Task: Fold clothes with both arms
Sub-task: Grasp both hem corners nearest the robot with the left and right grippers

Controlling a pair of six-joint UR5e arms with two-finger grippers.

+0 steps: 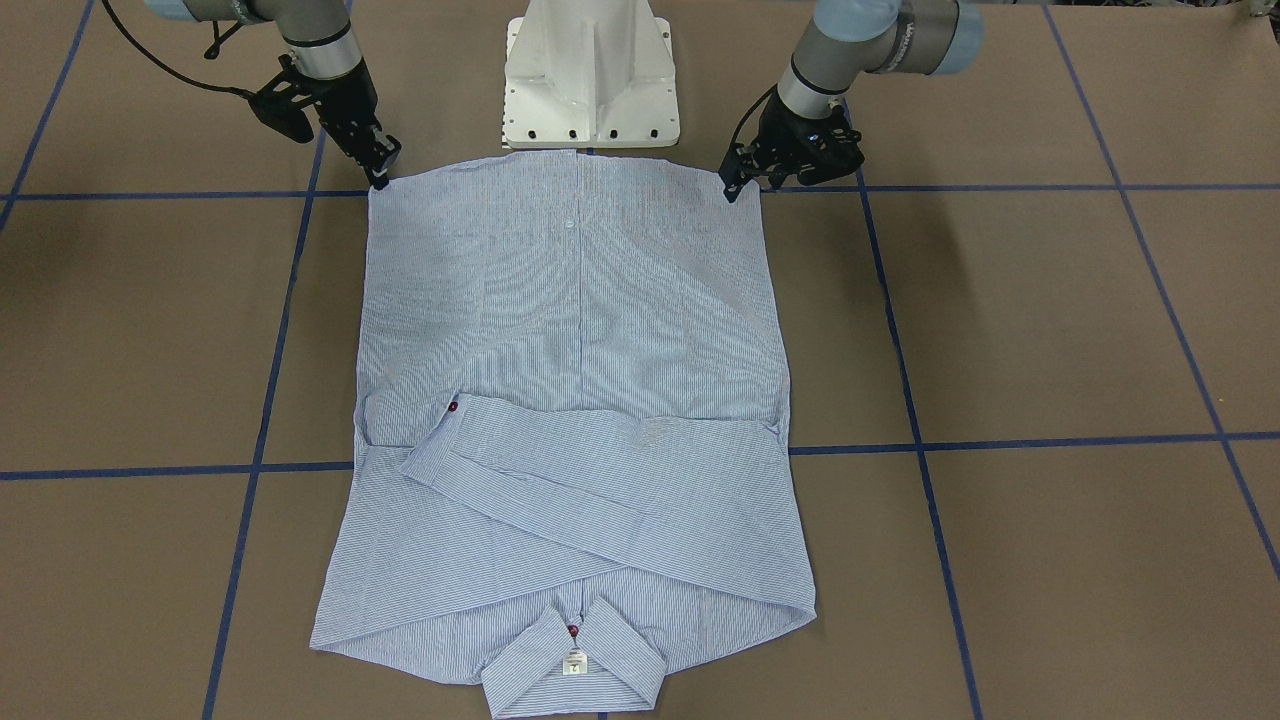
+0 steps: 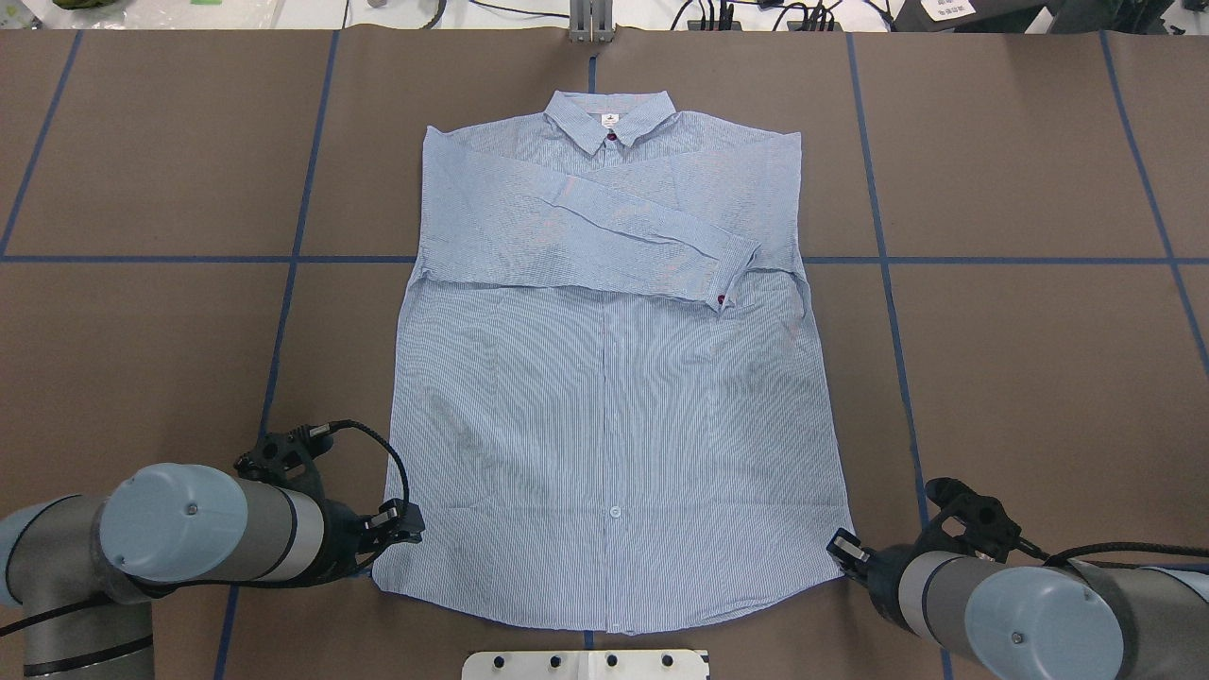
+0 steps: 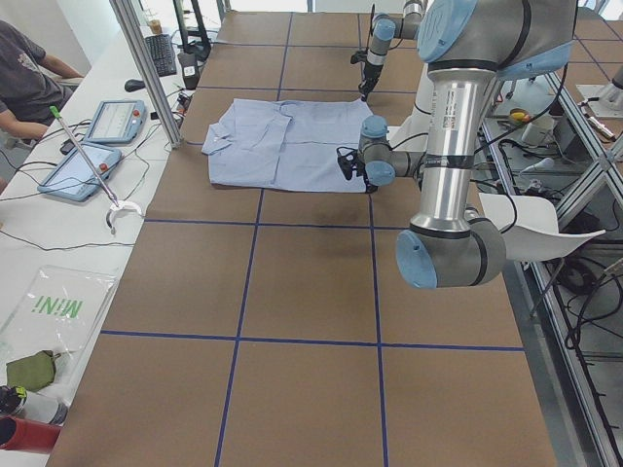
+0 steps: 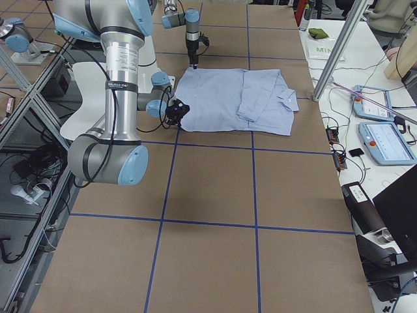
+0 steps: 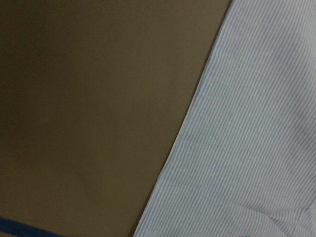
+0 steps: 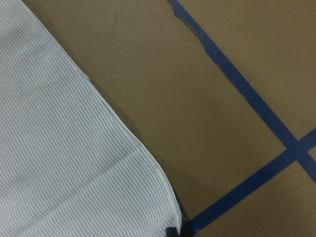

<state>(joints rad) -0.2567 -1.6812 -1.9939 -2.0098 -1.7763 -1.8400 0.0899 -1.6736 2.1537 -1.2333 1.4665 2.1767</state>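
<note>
Brown table (image 2: pixel 1039 378) carried the shirt (image 2: pixel 614 397), which lay flat at centre, front up. Its sleeves were folded across the chest, collar far from the robot, hem nearest it. Left arm (image 2: pixel 189 534) and right arm (image 2: pixel 1020 614) were low. Left tool (image 1: pixel 729 190) was at one hem corner, right tool (image 1: pixel 381 180) at the other. The right was closed; I couldn't tell whether the left was open, closed or gripping cloth.

Robotics lab, blue-taped table (image 3: pixel 311 282), teach pendant (image 4: pixel 386 142), aluminium post (image 3: pixel 146 68)
</note>
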